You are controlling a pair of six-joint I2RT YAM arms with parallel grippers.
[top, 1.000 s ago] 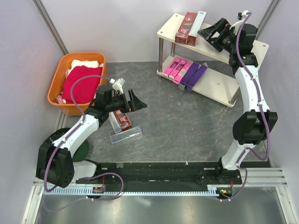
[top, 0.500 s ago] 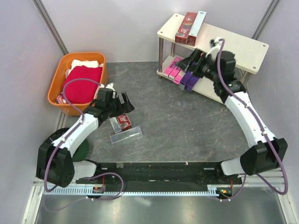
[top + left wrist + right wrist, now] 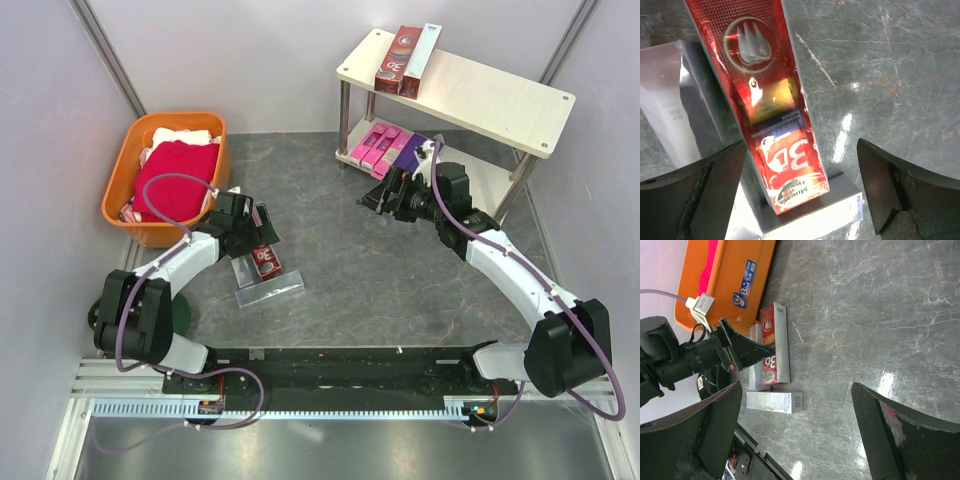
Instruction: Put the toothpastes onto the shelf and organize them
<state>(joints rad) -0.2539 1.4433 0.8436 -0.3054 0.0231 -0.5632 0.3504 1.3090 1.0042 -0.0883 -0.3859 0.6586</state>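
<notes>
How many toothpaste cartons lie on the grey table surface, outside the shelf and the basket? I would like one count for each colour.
dark red carton: 1
silver-grey cartons: 2, one in front of the red one, one at its side, partly beneath it
Total: 3

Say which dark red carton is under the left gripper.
The dark red carton on the floor, leaning on a silver carton, below the left gripper; others are on the shelf.

Left arm [image 3: 180, 262]: white-and-black, bent, reaching low.
Left gripper [image 3: 266, 230]: black two-finger, jaws spread wide.
Right arm [image 3: 505, 270]: white-and-black, stretched forward-left.
Right gripper [image 3: 380, 198]: black, jaws wide.
</notes>
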